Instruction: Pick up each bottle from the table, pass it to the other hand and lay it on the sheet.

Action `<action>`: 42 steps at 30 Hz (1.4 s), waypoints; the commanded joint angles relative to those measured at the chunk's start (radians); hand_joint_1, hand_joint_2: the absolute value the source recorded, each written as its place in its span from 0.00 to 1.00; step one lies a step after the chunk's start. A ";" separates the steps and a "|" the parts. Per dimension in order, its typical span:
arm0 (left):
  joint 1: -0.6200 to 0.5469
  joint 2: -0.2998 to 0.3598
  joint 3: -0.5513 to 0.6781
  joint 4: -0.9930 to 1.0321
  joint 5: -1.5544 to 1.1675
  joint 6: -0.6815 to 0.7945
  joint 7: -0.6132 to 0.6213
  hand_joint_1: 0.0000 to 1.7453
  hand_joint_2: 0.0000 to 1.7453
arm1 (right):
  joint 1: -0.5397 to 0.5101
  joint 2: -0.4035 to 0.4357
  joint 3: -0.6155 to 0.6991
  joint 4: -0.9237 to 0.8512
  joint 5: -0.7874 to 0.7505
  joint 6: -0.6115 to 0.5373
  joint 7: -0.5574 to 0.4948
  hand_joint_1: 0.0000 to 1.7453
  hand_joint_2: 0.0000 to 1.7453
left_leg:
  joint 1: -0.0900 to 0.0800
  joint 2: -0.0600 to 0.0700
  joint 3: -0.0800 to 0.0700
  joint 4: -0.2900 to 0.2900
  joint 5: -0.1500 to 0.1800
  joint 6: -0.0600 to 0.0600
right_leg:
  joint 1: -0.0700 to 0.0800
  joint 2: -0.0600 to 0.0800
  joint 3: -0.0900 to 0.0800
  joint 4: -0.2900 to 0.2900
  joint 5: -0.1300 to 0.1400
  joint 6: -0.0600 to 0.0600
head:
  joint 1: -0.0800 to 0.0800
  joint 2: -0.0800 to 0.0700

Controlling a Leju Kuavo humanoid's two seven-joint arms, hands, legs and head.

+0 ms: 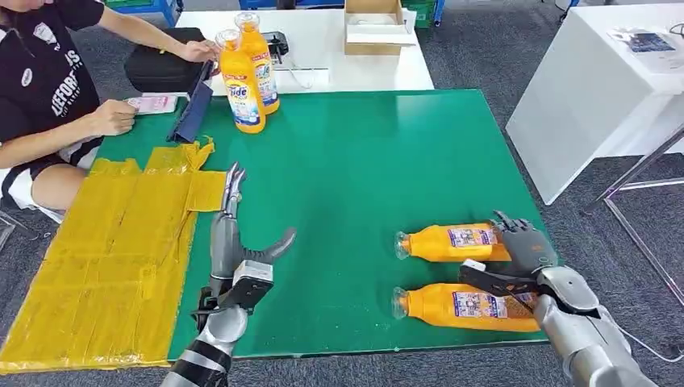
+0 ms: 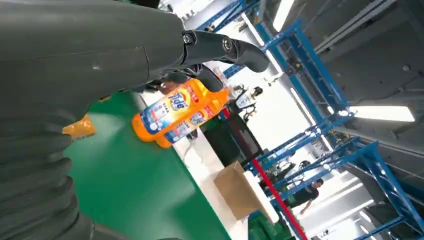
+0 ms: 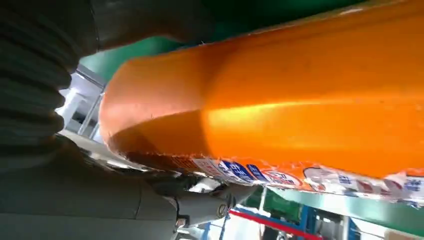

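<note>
Two orange bottles lie on their sides at the right of the green table [image 1: 363, 161], a farther one [image 1: 452, 243] and a nearer one [image 1: 468, 307]. My right hand [image 1: 520, 254] is spread over the farther bottle's base. Its fingers [image 1: 516, 230] reach over that base and the thumb [image 1: 492, 280] stretches between the two bottles. The orange bottle [image 3: 300, 95] sits very close in the right wrist view, with the thumb [image 3: 200, 210] against it. My left hand [image 1: 238, 242] hovers open beside the yellow sheet [image 1: 113, 258], empty. Two upright bottles [image 1: 246, 76] stand at the far edge.
A person sits at the far left, one hand [image 1: 198, 51] at the upright bottles [image 2: 175, 112]. A dark blue folder [image 1: 192, 109] leans near them. Behind the green table are a white table with a cardboard box [image 1: 373, 26] and a black case [image 1: 161, 68].
</note>
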 commanded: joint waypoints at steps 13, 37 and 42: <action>-0.024 0.039 -0.068 0.057 0.049 -0.027 0.002 0.00 1.00 | -0.014 0.066 0.029 0.107 0.013 -0.057 0.021 1.00 1.00 | 0.001 0.002 0.010 -0.001 0.000 -0.001 | 0.001 0.006 0.009 -0.002 0.000 -0.001 | 0.000 0.000; 0.071 -0.007 -0.059 -0.061 0.197 -0.404 0.079 0.00 1.00 | 0.378 0.487 -0.126 -0.686 -0.879 0.146 -0.187 1.00 1.00 | 0.002 0.000 0.001 -0.002 -0.002 -0.002 | 0.001 0.004 0.001 0.000 -0.001 -0.003 | 0.000 0.000; 0.077 0.000 -0.077 -0.093 0.241 -0.466 0.077 0.00 1.00 | 0.367 0.518 -0.052 -0.598 -0.918 0.214 -0.201 1.00 1.00 | 0.002 0.001 0.002 -0.002 -0.002 -0.003 | 0.002 0.005 0.001 -0.001 -0.001 -0.003 | 0.000 0.000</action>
